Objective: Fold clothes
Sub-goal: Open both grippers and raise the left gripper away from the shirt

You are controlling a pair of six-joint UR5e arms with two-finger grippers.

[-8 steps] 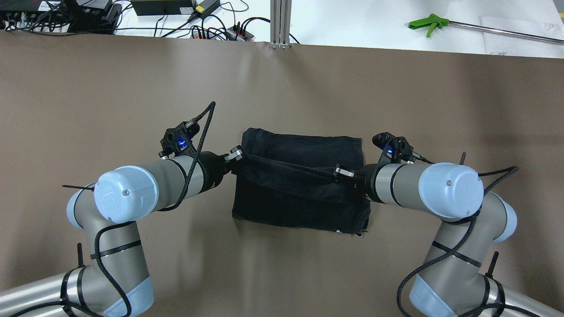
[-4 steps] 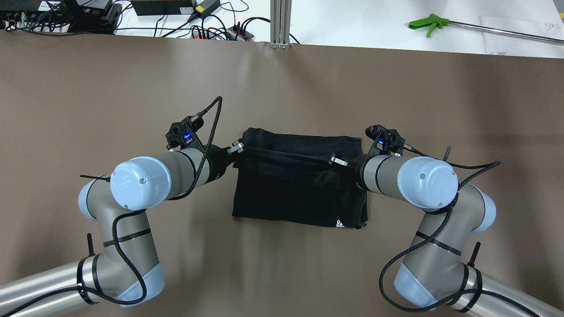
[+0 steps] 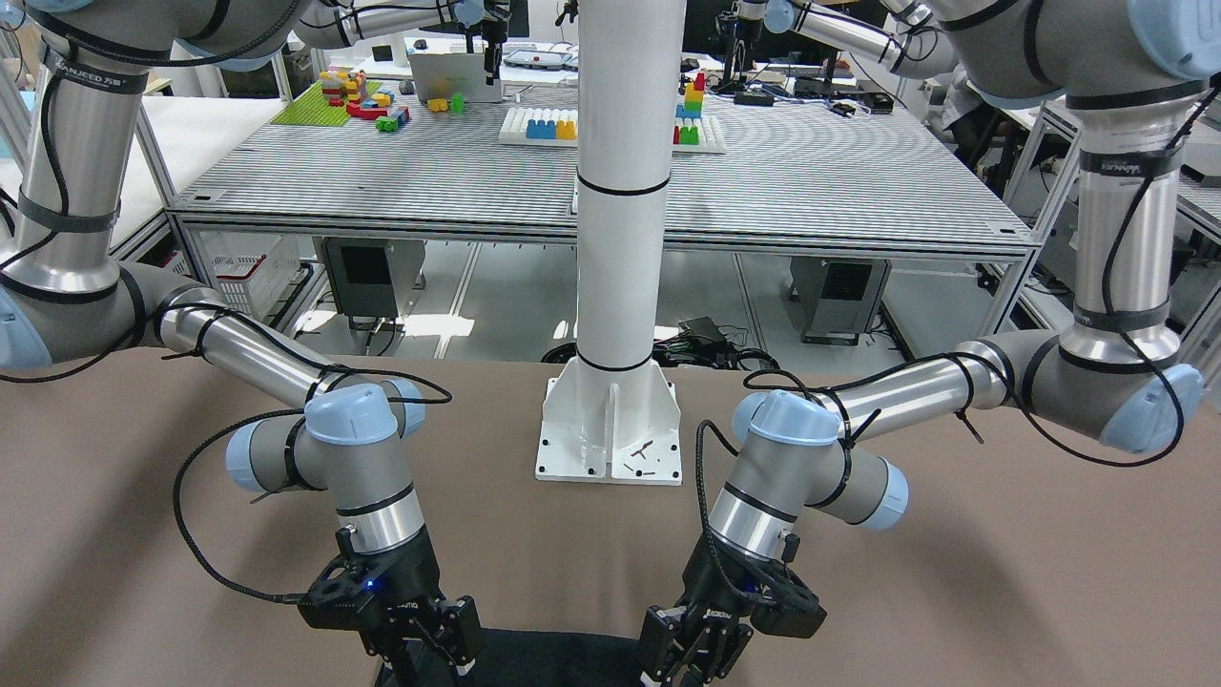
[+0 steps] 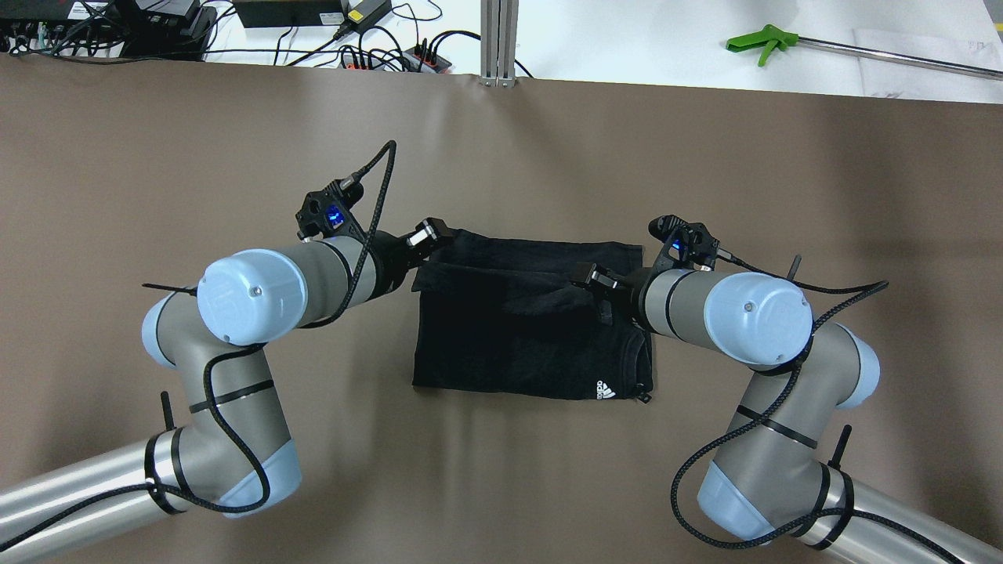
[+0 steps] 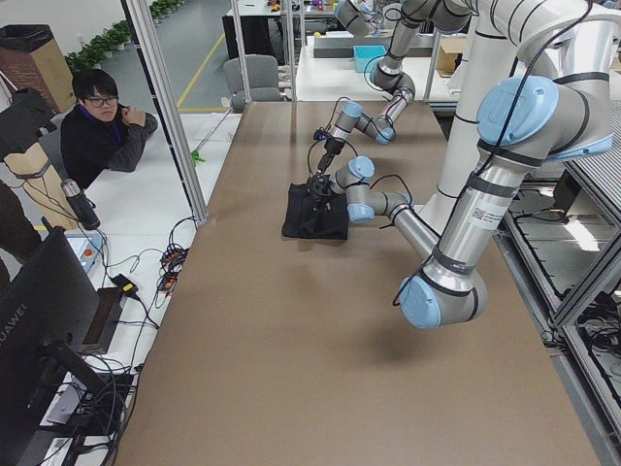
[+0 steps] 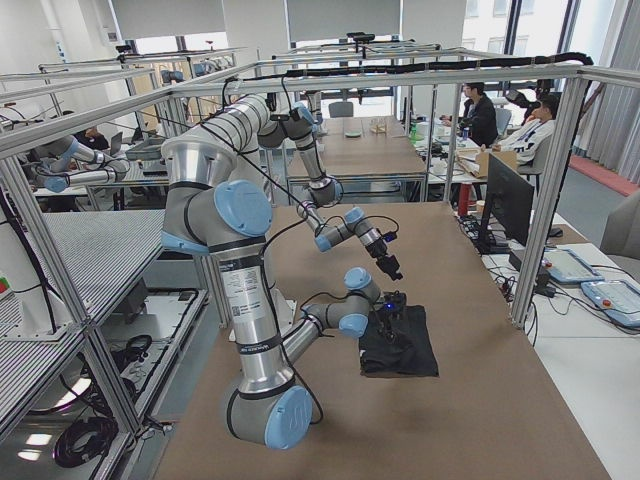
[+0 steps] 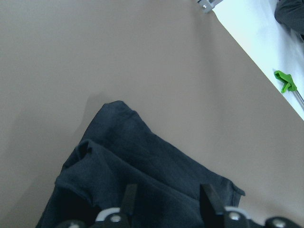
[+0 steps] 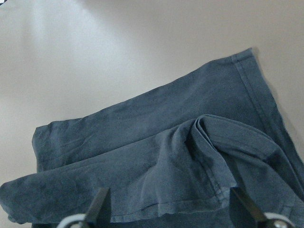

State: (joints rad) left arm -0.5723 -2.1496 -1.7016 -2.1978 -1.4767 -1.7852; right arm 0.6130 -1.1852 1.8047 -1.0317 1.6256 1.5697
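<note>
A black garment (image 4: 509,345) lies folded on the brown table, a white logo (image 4: 603,389) at its near right corner. Its top layer is slack and rumpled along the far edge. My left gripper (image 4: 427,233) is at the garment's far left corner, open, with the cloth (image 7: 142,171) below its fingers (image 7: 129,199). My right gripper (image 4: 592,280) is over the far right part, open wide above the rumpled fold (image 8: 166,156). Neither holds cloth. The front-facing view shows only a strip of the garment (image 3: 553,658) between the left gripper (image 3: 687,658) and the right gripper (image 3: 429,649).
A green-handled tool (image 4: 764,41) and cables (image 4: 376,55) lie on the white surface past the table's far edge, beside a metal post (image 4: 499,39). The robot's white column base (image 3: 610,429) stands on the near side. An operator (image 5: 97,126) sits off the table's far side.
Both grippers carried the taut cloth edge towards the far side, then opened. The edge is now slack on the garment, and the white logo has come into view.
</note>
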